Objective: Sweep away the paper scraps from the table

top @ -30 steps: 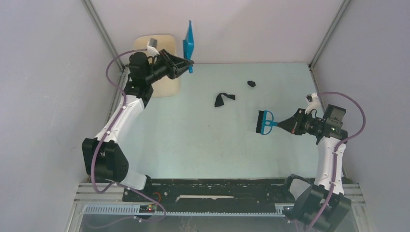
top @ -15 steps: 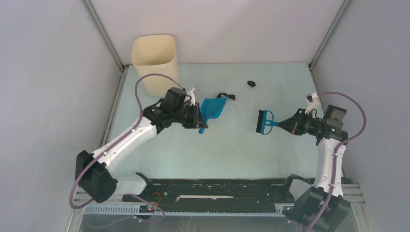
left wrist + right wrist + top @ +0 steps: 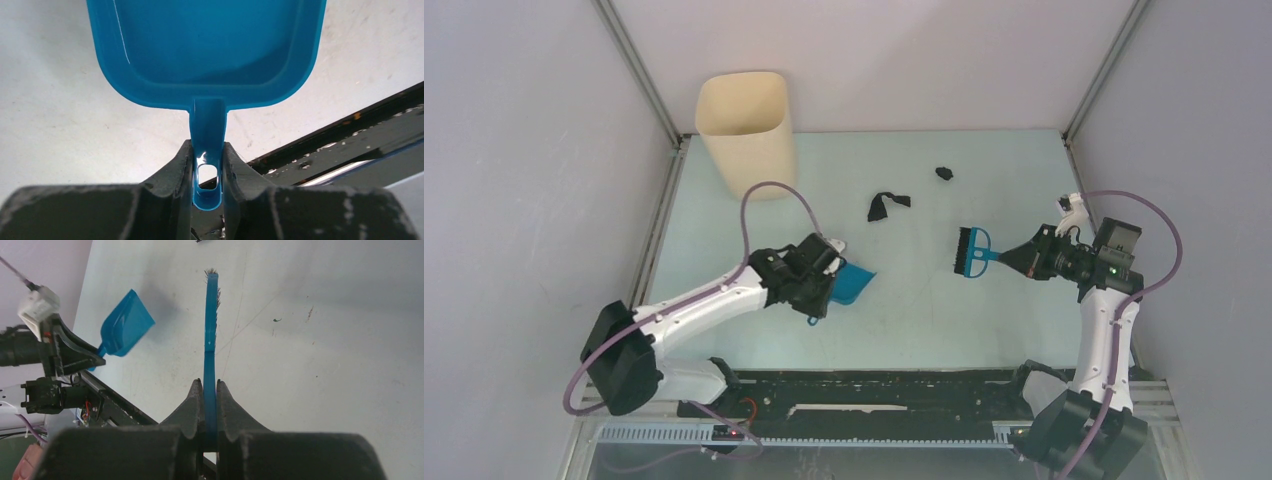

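Observation:
Two black paper scraps lie on the pale table (image 3: 1024, 160): a larger crumpled one (image 3: 884, 205) mid-table and a small one (image 3: 944, 173) further back. My left gripper (image 3: 821, 298) is shut on the handle of the blue dustpan (image 3: 852, 283), near the front left of the table, well short of the scraps. In the left wrist view the pan (image 3: 205, 50) looks empty, its handle clamped between my fingers (image 3: 207, 165). My right gripper (image 3: 1016, 258) is shut on the blue hand brush (image 3: 972, 252), bristles pointing left, right of the scraps. It also shows in the right wrist view (image 3: 210, 340).
A beige bin (image 3: 744, 125) stands at the back left corner. Metal frame posts and grey walls enclose the table. A black rail (image 3: 874, 385) runs along the near edge. The right wrist view shows the dustpan (image 3: 125, 325) left of the brush.
My left arm has carried the dustpan from above the bin down to the table, then back toward the front left. The right arm and brush have not moved.

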Controlling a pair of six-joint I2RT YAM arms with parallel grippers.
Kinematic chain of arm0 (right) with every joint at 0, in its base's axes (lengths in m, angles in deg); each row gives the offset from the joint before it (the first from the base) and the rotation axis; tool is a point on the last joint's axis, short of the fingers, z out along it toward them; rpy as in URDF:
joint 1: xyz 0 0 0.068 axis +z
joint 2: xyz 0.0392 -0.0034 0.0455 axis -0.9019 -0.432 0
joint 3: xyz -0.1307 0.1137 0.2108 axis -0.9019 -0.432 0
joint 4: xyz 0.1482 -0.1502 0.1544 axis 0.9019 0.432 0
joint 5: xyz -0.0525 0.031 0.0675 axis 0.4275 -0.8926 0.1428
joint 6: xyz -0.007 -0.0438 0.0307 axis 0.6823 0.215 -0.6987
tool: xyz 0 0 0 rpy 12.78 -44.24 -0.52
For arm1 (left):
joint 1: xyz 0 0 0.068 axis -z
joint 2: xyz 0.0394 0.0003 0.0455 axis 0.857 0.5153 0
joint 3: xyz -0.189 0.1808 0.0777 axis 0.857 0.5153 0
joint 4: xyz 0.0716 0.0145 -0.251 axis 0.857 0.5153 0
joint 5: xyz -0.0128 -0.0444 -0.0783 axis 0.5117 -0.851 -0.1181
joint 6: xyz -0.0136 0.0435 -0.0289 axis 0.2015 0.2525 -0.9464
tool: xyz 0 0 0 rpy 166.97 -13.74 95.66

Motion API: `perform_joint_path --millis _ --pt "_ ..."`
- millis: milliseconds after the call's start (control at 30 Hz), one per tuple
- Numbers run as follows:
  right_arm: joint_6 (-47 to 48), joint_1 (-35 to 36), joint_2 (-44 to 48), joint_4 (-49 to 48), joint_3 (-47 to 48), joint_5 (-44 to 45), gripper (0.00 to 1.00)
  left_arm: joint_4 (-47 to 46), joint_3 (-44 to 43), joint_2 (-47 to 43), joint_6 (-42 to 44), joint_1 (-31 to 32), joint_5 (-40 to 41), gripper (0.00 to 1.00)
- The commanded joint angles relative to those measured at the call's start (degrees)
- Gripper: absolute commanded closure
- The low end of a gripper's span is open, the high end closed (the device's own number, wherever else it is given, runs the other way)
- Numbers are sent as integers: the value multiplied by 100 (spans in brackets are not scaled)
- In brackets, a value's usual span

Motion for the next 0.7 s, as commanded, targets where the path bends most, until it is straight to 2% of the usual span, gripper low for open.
perform_joint_path --millis 0,133,300,467,667 --pt "59 0 18 -162 -5 3 100 -107 -59 359 30 589 694 86" --pt "57 1 14 -168 -3 15 100 -578 22 658 -273 1107 887 82" --pt "57 -8 48 -158 -4 28 100 -1769 367 1029 -524 1627 879 74" --pt "56 -8 3 -170 -3 14 100 -2133 436 1381 -587 1853 1002 63" --pt "57 1 44 -164 -5 20 100 -2907 1115 1016 -646 2038 1192 50"
